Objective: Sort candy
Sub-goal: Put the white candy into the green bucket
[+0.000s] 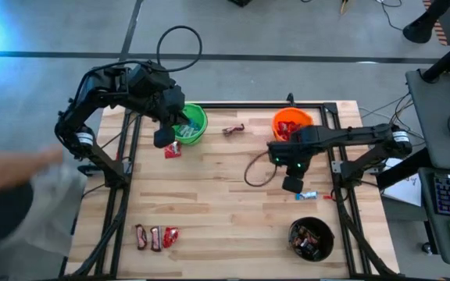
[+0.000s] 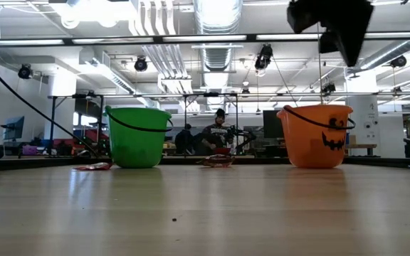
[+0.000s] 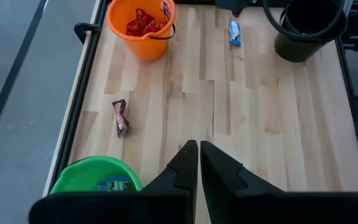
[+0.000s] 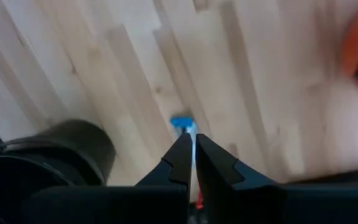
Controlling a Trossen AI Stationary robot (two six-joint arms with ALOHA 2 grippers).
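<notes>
The contents of the green bucket (image 1: 190, 124) are largely hidden beneath the left gripper (image 1: 162, 139) in the high view, and only a glimpse of light-blue wrappers is given inside its rim in the left wrist view; the pieces in the black bucket (image 1: 312, 239) are seen as a dark jumble that cannot be counted. The right gripper (image 4: 190, 152) is shown with its fingers pressed together and empty, poised just above a light-blue-and-white bar (image 1: 308, 195) that lies on the table (image 1: 225, 203) between the orange bucket (image 1: 291, 123) and the black one; part of that bar is covered by the fingertips in the right wrist view. The left gripper is likewise seen closed on nothing, held high near the green bucket. A red packet (image 1: 173, 150) beside the green bucket and a dark brown bar (image 1: 233, 129) between the green and orange buckets are seen from above, while from table height they are reduced to thin slivers. Three buckets are counted. Near the table's front left corner a row of three sweets (image 1: 155, 237) is shown from overhead only: two dark bars and one red packet. Red packets are visible inside the orange bucket. A blurred person (image 1: 10, 187) is cut off at the left edge.
</notes>
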